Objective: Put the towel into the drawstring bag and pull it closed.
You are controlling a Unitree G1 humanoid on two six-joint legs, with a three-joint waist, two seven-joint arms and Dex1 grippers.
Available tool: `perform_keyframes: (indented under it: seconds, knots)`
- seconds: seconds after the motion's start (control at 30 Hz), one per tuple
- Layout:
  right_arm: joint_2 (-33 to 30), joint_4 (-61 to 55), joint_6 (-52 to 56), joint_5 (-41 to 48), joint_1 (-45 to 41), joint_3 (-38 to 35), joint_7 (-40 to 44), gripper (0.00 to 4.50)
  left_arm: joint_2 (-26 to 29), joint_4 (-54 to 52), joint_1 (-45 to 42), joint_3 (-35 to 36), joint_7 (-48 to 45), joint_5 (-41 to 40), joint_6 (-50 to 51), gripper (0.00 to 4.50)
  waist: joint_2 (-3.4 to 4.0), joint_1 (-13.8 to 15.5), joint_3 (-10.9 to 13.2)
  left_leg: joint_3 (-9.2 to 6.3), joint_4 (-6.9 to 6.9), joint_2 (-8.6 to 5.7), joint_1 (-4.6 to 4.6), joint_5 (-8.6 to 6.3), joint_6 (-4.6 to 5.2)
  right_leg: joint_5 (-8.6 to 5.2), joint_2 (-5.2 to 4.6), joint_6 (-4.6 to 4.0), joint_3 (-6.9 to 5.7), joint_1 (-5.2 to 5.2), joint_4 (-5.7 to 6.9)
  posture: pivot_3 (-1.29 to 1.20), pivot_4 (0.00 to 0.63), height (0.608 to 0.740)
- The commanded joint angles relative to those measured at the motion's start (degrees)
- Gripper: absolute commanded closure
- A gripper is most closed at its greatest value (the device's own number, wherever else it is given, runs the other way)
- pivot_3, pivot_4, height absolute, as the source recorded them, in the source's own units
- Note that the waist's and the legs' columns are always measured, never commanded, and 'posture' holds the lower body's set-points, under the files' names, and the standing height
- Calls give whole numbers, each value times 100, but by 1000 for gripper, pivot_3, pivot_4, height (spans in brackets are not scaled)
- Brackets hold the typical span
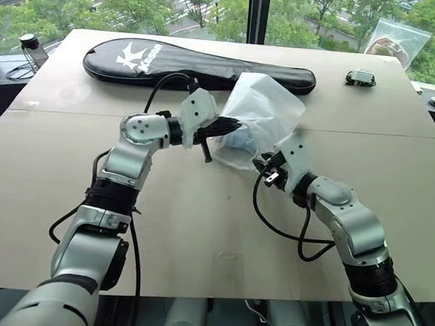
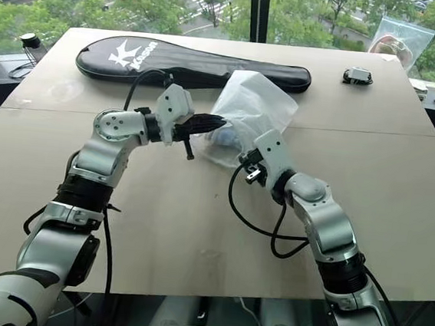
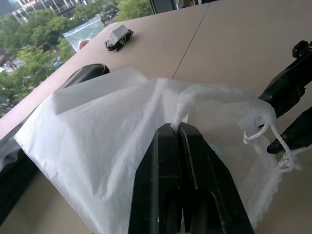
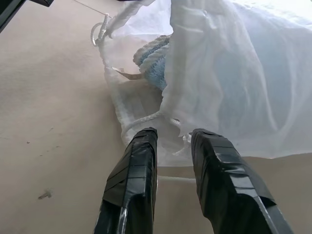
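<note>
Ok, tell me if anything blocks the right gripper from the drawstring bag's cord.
Nothing visible does. The right gripper sits with its fingers apart right at the drawstring bag mouth, a white cord just ahead. The left gripper pinches the far rim.

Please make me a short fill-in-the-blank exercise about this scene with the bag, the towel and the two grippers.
1. The left gripper is shut on the rim of the ____.
2. The light blue towel lies ____ the drawstring bag.
3. The right gripper has its fingers ____, at the bag's lower edge.
4. Behind the bag lies a long ____ racket cover.

Missing words: drawstring bag; inside; apart; black
</note>
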Motion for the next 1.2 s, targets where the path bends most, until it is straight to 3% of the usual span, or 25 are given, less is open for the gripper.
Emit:
perform_keyframes:
  seconds: [0.03,0.5,0.57,0.63,0.97,1.07,1.2]
  knots:
    - [-103,-244,-68,-152,-32,32,-101,3215,-5,-74,-99,86,35,-70,-2,4500,0,0,0,0,0,0,0,0,0,0,0,0,0,0,0,0,150,740]
    - [641,1080,-1055,-773,-162,256,-808,3215,-76,-142,-113,7,11,-34,7,4500,-1,-2,-1,2,0,0,1,0,0,0,-1,0,1,0,0,0,150,740]
    - [632,1176,-1193,-853,-108,202,-899,3743,-75,-143,-118,9,19,-28,10,4500,-1,-3,-1,1,0,-1,0,0,0,0,-1,0,1,0,0,0,150,740]
    - [543,1024,-1181,-848,-15,143,-857,4443,-69,-113,-149,18,63,1,28,4500,-1,-4,-1,0,0,-1,0,0,0,0,0,0,0,-1,0,0,150,740]
    - [-53,-584,-480,-390,647,-299,-356,4443,-178,191,-347,31,174,44,82,4500,0,-5,0,-1,0,1,1,0,0,0,2,0,0,0,2,0,150,740]
    - [-36,-783,-365,-161,690,-419,-268,3705,-234,260,-406,20,156,31,67,4500,0,-10,0,1,0,1,1,0,0,0,2,0,2,0,1,0,150,740]
    - [-159,-1025,-173,-63,759,-429,-229,1853,-267,326,-464,36,139,16,69,4500,0,-6,0,0,0,0,0,0,0,0,1,0,1,0,1,0,150,740]
